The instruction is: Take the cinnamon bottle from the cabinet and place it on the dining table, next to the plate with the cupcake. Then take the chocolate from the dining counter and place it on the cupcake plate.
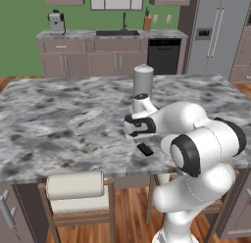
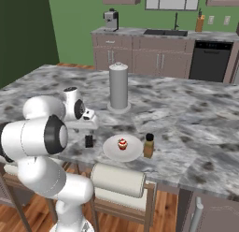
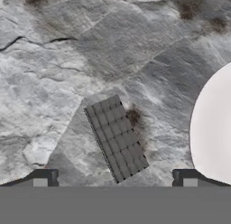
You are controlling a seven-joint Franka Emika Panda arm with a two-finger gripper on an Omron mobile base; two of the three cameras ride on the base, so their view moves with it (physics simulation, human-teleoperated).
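**Pincer wide above the chocolate**

While my gripper (image 3: pixel 115 178) hangs over the dining table (image 1: pixel 59 119), its two finger tips (image 3: pixel 45 177) stand far apart at the bottom corners of the hand view, holding nothing. Between them, just above in that frame, lies the chocolate (image 3: pixel 116 138), a dark ribbed bar set at a slant on the marble. At the right edge of the hand view curves the white plate (image 3: pixel 212 128), apart from the bar. In the right base view, lower centre, the cupcake (image 2: pixel 122 144) sits on the plate, the cinnamon bottle (image 2: pixel 149 146) stands just beside its right rim, and the grey paper-towel cylinder (image 2: pixel 118 87) rises behind.
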